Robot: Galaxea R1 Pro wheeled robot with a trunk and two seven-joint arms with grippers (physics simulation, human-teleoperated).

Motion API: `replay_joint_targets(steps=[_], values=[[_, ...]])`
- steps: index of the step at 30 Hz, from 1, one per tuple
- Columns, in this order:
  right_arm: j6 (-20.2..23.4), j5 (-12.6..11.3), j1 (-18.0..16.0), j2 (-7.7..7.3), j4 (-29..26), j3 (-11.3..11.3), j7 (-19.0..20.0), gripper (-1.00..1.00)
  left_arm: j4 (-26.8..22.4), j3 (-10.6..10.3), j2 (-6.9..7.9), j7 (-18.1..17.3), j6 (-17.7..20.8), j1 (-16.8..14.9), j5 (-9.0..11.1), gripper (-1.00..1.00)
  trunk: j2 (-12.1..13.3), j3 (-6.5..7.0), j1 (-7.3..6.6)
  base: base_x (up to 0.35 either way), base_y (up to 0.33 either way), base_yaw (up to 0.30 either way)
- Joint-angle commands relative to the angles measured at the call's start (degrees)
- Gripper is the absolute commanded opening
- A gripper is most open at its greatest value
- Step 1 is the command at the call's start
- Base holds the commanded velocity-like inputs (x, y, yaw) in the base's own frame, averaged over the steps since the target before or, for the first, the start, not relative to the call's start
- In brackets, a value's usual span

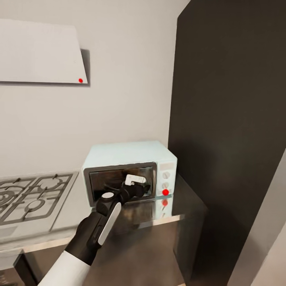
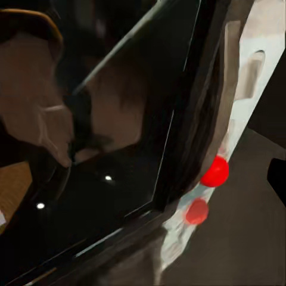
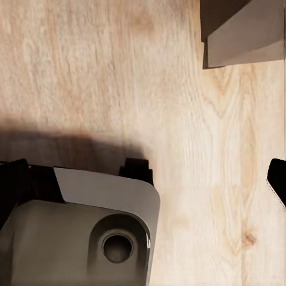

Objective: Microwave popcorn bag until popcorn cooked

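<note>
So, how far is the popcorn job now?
Likely done: a tan shape behind the microwave's glass door may be the bag, but I cannot be sure. In hand: the left gripper is at that door, near the knobs. Left: the heating; nothing shows it has started.

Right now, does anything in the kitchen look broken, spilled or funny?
Nothing looks broken or spilled. The blue microwave sits straight on the grey countertop, beside the stove. The left gripper is right up at its dark glass door.
</note>
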Motion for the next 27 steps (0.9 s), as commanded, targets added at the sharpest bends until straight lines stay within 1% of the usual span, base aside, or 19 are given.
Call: replay_joint_targets(steps=[1, 5, 17, 27], values=[[0.13, 0.48, -0.06, -0.03, 0.06, -0.48, 0.12, 1.00, -0.05, 0.05, -0.03, -0.08, 0.30, -0.04, 0.14, 1.00, -0.04, -0.07, 0.03, 0.304, 0.000, 0.000], [0.13, 0.48, -0.06, -0.02, 0.06, -0.47, 0.12, 1.00, -0.05, 0.05, -0.04, -0.08, 0.25, -0.04, 0.19, 1.00, -0.04, -0.07, 0.03, 0.183, 0.000, 0.000], [0.04, 0.48, -0.06, -0.02, 0.06, -0.48, 0.12, 1.00, -0.06, 0.05, -0.04, -0.14, 0.30, -0.04, 0.45, 1.00, -0.04, -0.07, 0.03, -0.001, 0.000, 0.000], [0.04, 0.48, -0.06, -0.12, 0.07, -0.48, 0.12, 1.00, -0.21, 0.05, -0.04, -0.20, 0.74, -0.04, 0.54, 1.00, -0.04, -0.07, 0.03, -0.316, 0.000, 0.000]])
